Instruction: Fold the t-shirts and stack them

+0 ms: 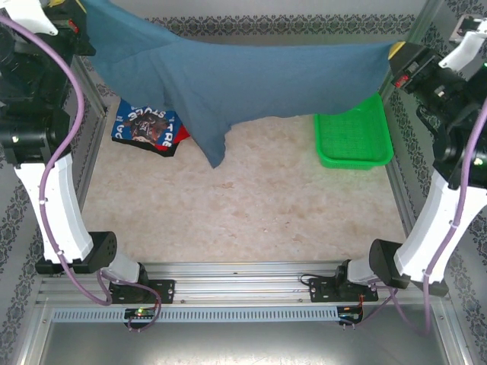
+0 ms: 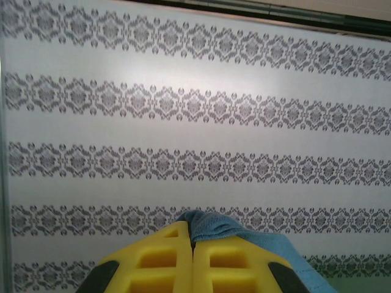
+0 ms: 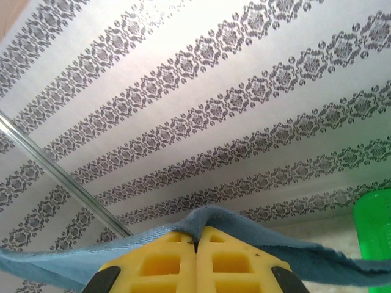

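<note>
Both clenched on the slate-blue t-shirt (image 1: 251,76): left gripper (image 2: 193,244), right gripper (image 3: 197,244). Stretched left-to-right above the table's (image 1: 251,198) far edge, hanging corner perhaps brushing it.

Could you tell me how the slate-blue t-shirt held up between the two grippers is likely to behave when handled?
Probably floppy: the slate-blue t-shirt sags between the left gripper and right gripper, with one part hanging toward the table. Likely light, since pinched edges alone carry it.
</note>
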